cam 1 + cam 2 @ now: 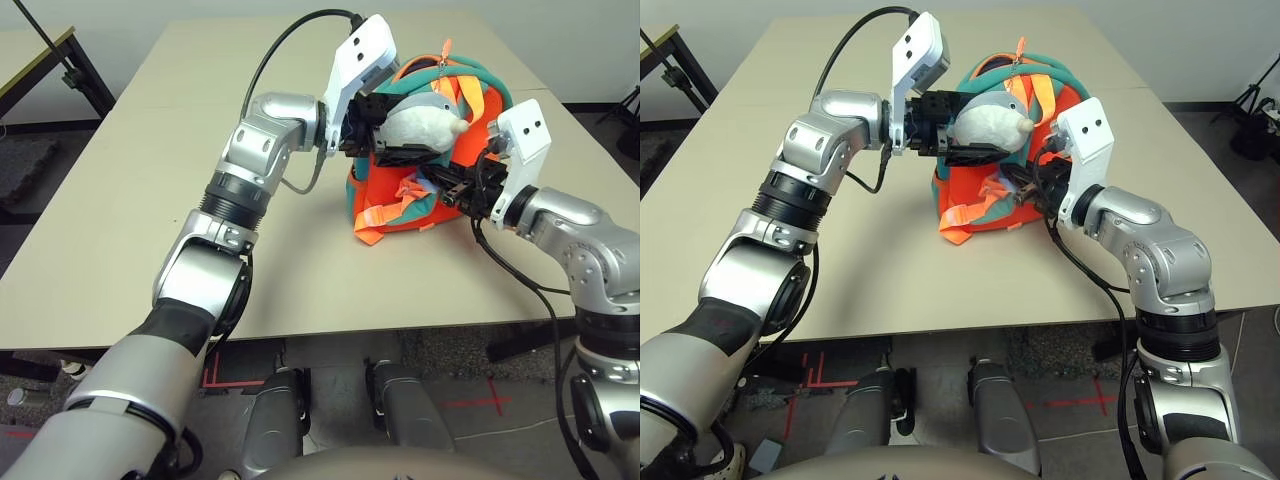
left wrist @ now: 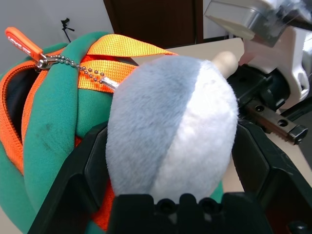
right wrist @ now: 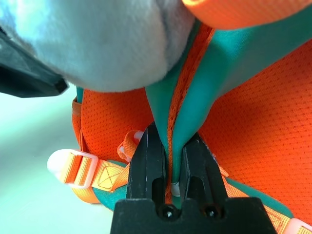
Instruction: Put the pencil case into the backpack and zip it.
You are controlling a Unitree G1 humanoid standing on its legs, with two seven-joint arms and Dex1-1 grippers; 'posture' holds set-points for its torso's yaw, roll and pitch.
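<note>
Tool, right (image 3: pixel 174 131): closed on a teal strap (image 3: pixel 187 109), probably bracing the backpack (image 1: pixel 478 138). Left tool (image 2: pixel 173 127) stands wide open around the grey-white plush pencil case; I cannot tell how firmly it touches, perhaps to steady that side. Backpack is upright on the bench (image 1: pixel 120 240), strap side towards me, long axis rising from base to top. Orange zip pull (image 2: pixel 24 44) lies at the top, beside a dark gap; zipping likely remains. Pencil case: outside the backpack, between the left tool's open fingers; long axis, cannot tell.
</note>
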